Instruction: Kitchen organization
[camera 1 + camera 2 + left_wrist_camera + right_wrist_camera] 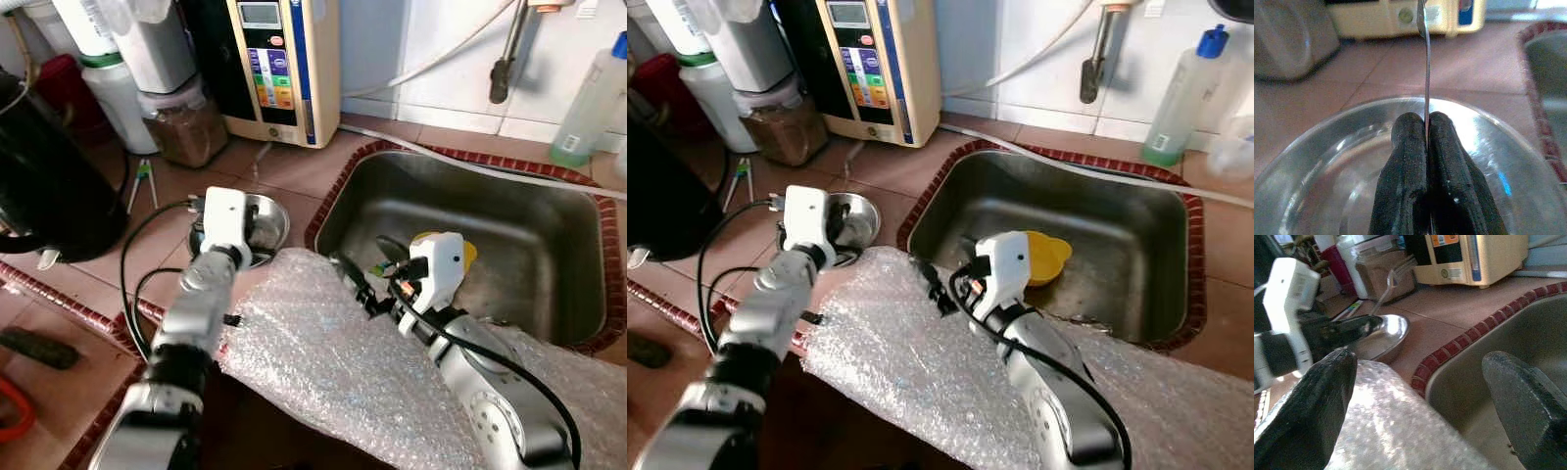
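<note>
bubble wrap (323, 362) under both arms | left hand (1427, 142) clamps fork (1392, 281) (over steel bowl (269, 220)) | right hand (1420, 396) apart

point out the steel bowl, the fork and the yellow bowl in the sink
steel bowl (266, 223): left eye view, inner wall near the rim
fork (1426, 73): left wrist view, thin handle above the fingers
yellow bowl (1046, 257): right eye view, inside surface

Left arm reaches forward over the counter edge; left gripper (1426, 142) fingers pressed tight together, pinching a thin metal fork handle (1427, 73). Right arm extends toward the sink's near rim; right gripper (1420, 382) fingers spread wide, holding nothing.
</note>
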Robot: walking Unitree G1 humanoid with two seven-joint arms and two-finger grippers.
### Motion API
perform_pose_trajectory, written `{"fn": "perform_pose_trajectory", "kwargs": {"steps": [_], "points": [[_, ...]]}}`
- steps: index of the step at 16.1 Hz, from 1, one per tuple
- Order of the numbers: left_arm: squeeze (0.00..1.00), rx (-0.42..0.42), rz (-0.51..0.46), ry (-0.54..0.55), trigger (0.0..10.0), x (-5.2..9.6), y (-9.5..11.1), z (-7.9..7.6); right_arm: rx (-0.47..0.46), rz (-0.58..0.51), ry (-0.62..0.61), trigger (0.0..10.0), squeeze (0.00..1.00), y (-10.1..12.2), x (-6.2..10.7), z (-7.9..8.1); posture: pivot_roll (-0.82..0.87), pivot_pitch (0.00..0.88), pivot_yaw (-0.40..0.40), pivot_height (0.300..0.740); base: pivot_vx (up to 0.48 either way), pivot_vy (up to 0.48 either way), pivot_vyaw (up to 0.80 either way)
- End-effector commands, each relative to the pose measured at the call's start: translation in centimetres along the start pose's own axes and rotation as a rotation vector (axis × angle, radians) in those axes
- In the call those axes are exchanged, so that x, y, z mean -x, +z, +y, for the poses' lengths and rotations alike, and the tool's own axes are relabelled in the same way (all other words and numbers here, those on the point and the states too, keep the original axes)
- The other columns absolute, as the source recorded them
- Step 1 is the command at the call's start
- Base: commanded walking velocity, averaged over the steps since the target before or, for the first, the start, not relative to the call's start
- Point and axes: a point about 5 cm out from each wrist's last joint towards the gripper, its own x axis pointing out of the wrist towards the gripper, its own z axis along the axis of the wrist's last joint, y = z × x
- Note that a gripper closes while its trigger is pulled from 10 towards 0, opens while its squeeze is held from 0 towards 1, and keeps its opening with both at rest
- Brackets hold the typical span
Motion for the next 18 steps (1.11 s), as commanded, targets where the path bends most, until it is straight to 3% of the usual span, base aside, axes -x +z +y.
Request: {"fn": "perform_pose_trajectory", "kwargs": {"steps": [1, 3, 7, 10, 13, 15, 18], "points": [[0.0, -0.038, -0.103, -0.032, 0.0, 0.4, 1.5, -0.4, 0.006, -0.027, -0.038, 10.0, 0.0, 0.3, -0.2, -0.5, -0.16, 0.056, 0.138, 0.74, 0.0, 0.0, 0.0], [0.0, -0.004, -0.152, -0.117, 0.0, 0.8, 1.9, -1.7, -0.032, -0.069, -0.094, 10.0, 0.0, 0.9, -0.4, -1.3, -0.16, 0.049, 0.135, 0.74, 0.0, 0.0, 0.0], [0.0, 0.216, -0.223, -0.397, 0.0, 2.0, 3.6, -5.1, -0.142, -0.183, -0.164, 10.0, 0.0, 2.7, -0.7, -3.3, -0.16, 0.032, 0.135, 0.74, 0.0, 0.0, 0.0], [0.0, 0.434, -0.191, -0.58, 0.0, 3.0, 4.0, -6.6, -0.285, -0.251, -0.102, 10.0, 0.0, 3.5, -0.4, -3.8, -0.16, 0.028, 0.137, 0.74, 0.0, 0.0, 0.0], [0.0, 0.51, -0.155, -0.725, 0.0, 3.9, 4.2, -7.6, -0.388, -0.281, -0.041, 10.0, 0.0, 3.9, -0.2, -4.0, -0.15, 0.033, 0.137, 0.74, 0.0, 0.0, 0.0], [0.0, 0.616, -0.1, -0.846, 0.0, 4.8, 4.3, -8.3, -0.43, -0.283, 0.025, 10.0, 0.0, 4.1, -0.1, -3.7, -0.15, 0.035, 0.138, 0.74, 0.0, 0.0, 0.0], [0.0, 0.634, -0.052, -0.974, 0.0, 5.9, 4.3, -9.0, -0.453, -0.28, 0.066, 10.0, 0.0, 4.3, -0.2, -3.7, -0.15, 0.037, 0.141, 0.74, 0.0, 0.0, 0.0]]}}
